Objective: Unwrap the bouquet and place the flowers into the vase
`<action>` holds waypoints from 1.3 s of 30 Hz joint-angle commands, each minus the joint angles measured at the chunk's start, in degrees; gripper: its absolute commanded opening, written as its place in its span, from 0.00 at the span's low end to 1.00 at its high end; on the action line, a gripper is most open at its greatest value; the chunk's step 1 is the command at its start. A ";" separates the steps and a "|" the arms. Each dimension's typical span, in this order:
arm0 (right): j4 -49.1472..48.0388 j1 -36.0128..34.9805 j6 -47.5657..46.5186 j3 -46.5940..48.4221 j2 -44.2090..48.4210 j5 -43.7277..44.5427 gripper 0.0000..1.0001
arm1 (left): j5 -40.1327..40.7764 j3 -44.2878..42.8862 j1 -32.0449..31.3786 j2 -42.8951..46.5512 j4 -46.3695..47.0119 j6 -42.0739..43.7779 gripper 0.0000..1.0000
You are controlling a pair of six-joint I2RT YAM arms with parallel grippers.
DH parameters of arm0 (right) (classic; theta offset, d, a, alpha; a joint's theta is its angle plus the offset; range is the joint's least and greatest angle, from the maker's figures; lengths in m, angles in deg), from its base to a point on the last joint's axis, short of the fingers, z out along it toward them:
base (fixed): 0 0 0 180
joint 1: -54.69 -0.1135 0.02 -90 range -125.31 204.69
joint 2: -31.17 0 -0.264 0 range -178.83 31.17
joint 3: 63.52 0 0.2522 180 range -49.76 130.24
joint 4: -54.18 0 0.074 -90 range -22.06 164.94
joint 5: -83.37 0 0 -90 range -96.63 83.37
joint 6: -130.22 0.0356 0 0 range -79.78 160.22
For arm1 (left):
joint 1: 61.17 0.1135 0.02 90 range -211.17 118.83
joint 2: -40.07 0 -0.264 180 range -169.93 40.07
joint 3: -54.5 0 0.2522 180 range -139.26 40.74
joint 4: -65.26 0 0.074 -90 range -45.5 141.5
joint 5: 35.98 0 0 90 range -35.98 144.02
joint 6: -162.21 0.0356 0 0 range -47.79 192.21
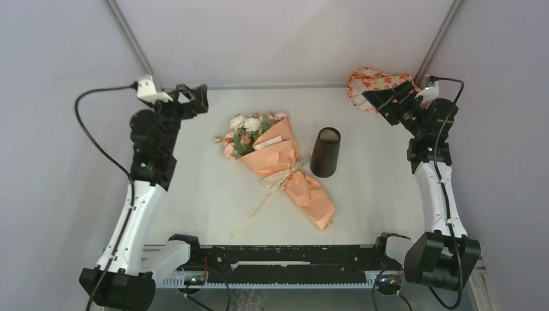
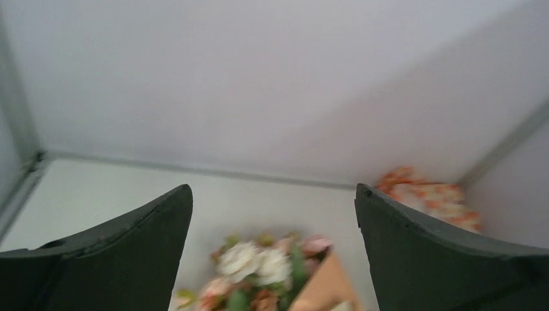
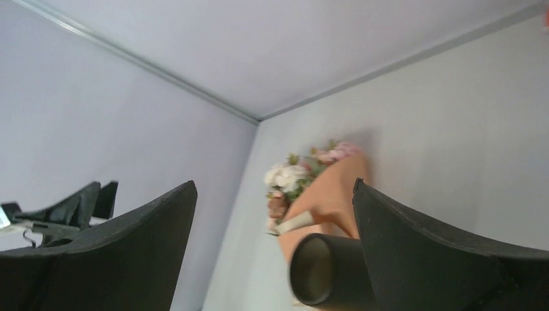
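Zero steps done: bouquet (image 1: 285,165) lies wrapped mid table (image 1: 194,194), ribbon (image 1: 280,178) apparently tied; vase (image 1: 325,152) just beside it, unfilled; left hand (image 1: 194,98) and right hand (image 1: 388,97) spread, empty.

White arm links (image 1: 139,214), black joints (image 1: 152,139), looping black cables (image 1: 76,105), matte black fingers (image 2: 129,259)

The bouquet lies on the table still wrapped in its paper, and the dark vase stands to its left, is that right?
No. The dark vase stands to the right of the bouquet, as the top external view shows. The bouquet does lie on the table, still wrapped in its paper.
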 commanded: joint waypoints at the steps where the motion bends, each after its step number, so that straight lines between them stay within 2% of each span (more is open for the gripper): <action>1: -8.28 -1.09 7.80 10.03 -1.45 -9.59 1.00 | -18.33 -17.37 -0.27 -4.28 -13.82 -10.69 1.00; 3: -7.33 -4.01 6.10 14.11 -1.82 -9.04 1.00 | -22.15 -22.24 -0.28 -5.53 -15.02 -18.60 1.00; 5: -4.83 -7.99 1.28 18.12 -0.60 -4.37 1.00 | -30.83 -22.96 -0.28 -5.18 -8.93 -22.30 1.00; 7: -1.84 -13.56 -5.43 20.70 1.60 1.14 0.99 | -37.96 -20.70 -0.28 -3.66 5.04 -25.90 1.00; 9: 1.75 -18.85 -11.26 24.80 1.91 2.37 1.00 | -48.82 -16.95 -0.19 -1.95 22.49 -26.78 1.00; 11: 12.06 -23.56 -17.00 31.08 0.29 2.24 1.00 | -52.38 -13.95 -0.19 -0.18 33.61 -29.49 1.00; 14: 22.04 -33.79 -24.91 35.84 -0.50 10.85 0.94 | -48.04 -13.05 -0.19 1.85 28.06 -31.23 1.00; 17: 27.31 -42.40 -29.79 35.70 -0.72 20.09 0.92 | -48.84 -13.44 -0.72 0.16 25.65 -31.91 1.00; 18: 28.33 -44.77 -30.21 34.99 -0.95 22.67 0.91 | -46.54 -14.12 -0.94 -0.69 21.16 -30.75 1.00; 20: 29.42 -47.95 -29.97 32.48 -1.28 26.64 0.84 | -39.50 -16.53 -2.60 -3.16 5.82 -24.48 1.00; 22: 29.60 -50.23 -29.01 28.26 -0.94 29.36 0.82 | -29.49 -17.22 -6.47 -5.40 -7.21 -17.55 1.00; 24: 30.02 -52.04 -28.49 24.80 -0.14 32.49 0.81 | -24.53 -15.23 -10.89 -7.34 -13.94 -12.84 1.00; 31: 31.72 -55.70 -26.22 15.41 4.04 40.64 0.81 | -11.58 -9.87 -23.31 -16.41 -18.73 -9.16 0.98; 39: 34.74 -56.31 -24.03 9.42 8.77 46.79 0.81 | -1.65 -9.35 -32.36 -29.20 -26.16 -13.77 0.74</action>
